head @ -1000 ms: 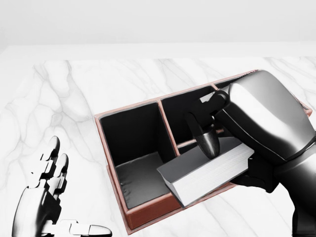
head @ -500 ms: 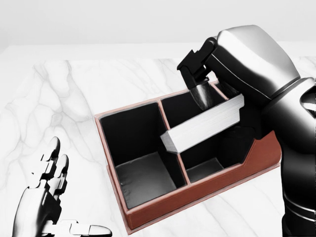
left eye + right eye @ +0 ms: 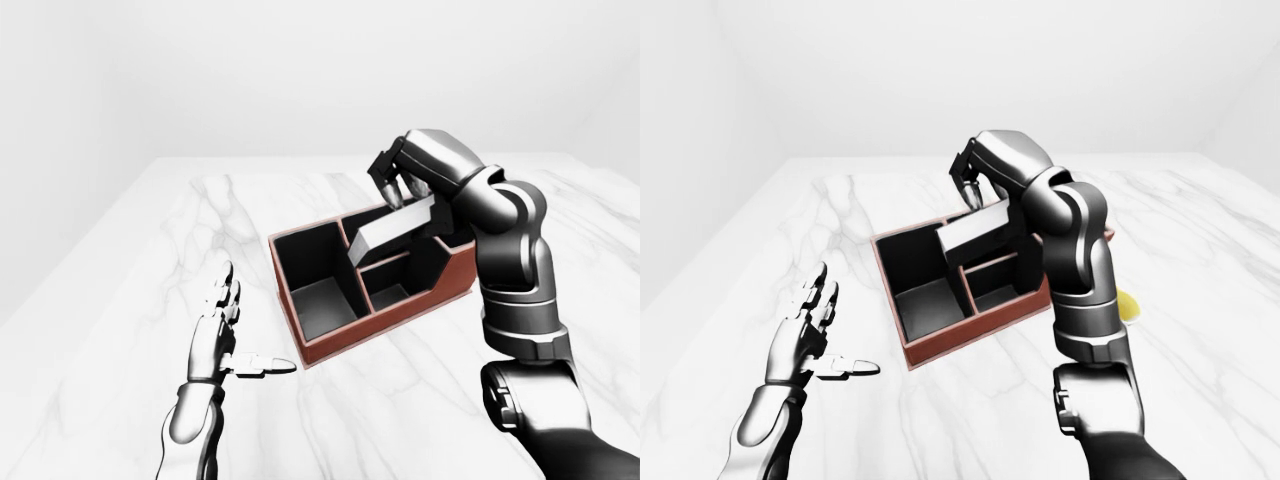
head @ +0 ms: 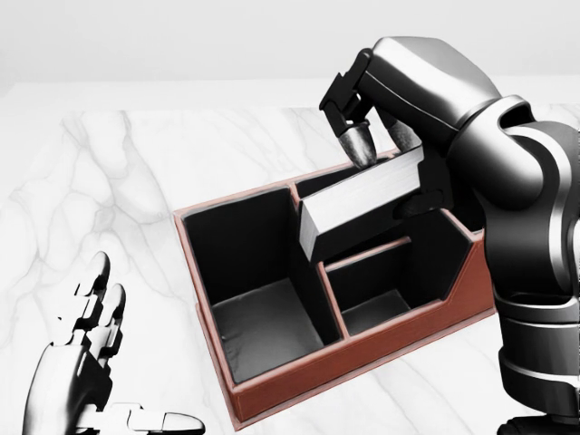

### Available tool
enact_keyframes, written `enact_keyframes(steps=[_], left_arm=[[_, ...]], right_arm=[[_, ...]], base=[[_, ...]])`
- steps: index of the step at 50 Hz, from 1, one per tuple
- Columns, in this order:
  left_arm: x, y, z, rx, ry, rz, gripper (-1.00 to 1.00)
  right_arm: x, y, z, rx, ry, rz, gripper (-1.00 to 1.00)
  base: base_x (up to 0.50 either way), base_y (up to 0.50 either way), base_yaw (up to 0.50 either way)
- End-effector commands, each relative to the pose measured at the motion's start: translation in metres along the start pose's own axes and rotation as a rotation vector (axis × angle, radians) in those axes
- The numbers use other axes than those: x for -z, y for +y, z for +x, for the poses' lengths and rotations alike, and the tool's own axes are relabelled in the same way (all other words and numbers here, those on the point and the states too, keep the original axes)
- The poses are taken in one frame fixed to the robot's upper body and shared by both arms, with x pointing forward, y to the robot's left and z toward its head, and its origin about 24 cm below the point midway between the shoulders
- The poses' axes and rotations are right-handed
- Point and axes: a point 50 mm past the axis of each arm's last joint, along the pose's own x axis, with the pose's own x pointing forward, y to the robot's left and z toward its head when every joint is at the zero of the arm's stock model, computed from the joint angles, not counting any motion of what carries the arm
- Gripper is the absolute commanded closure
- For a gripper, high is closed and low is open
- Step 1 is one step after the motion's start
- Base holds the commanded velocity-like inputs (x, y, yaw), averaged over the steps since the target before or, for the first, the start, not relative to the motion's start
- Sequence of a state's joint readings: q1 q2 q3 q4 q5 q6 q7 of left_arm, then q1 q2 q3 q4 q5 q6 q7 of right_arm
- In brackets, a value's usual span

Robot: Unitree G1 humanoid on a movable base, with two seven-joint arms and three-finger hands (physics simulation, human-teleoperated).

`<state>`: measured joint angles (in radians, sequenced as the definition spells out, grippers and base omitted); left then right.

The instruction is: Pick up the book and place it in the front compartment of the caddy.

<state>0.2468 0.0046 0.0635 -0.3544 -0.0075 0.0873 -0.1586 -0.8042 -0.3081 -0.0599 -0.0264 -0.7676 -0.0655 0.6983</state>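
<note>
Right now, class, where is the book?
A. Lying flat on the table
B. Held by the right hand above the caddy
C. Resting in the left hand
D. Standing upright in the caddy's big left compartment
B: the right hand grips the book over the caddy, tilted.

Grey book [image 4: 362, 210]; reddish-brown caddy [image 4: 362, 355], black inside; white-marbled table [image 4: 118, 181].

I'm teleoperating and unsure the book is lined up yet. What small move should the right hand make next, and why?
Probably ease the book toward the head view's bottom before lowering. The right hand grips it tilted above the divider, over the caddy compartments on the view's right, its low end not yet over the nearer one.
</note>
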Motion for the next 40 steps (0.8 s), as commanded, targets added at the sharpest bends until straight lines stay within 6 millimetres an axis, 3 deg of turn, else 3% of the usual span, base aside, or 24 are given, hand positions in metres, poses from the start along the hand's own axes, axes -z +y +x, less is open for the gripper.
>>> enact_keyframes(steps=[1, 21, 40], left_arm=[[0.001, 0.0, 0.0, -0.001, 0.004, 0.0, -1.0], [0.002, -0.001, 0.0, 0.001, 0.009, 0.0, -1.0], [0.003, 0.0, 0.0, 0.001, 0.012, -0.002, -1.0]], right_arm=[[0.012, -0.002, 0.013, -0.04, 0.04, 0.016, 1.0], [0.021, -0.009, 0.022, -0.064, 0.077, 0.006, 1.0], [0.038, -0.002, 0.038, -0.079, 0.153, 0.044, 1.0]], base=[[0.0, 0.0, 0.0], [0.0, 0.0, 0.0], [0.0, 0.0, 0.0]])
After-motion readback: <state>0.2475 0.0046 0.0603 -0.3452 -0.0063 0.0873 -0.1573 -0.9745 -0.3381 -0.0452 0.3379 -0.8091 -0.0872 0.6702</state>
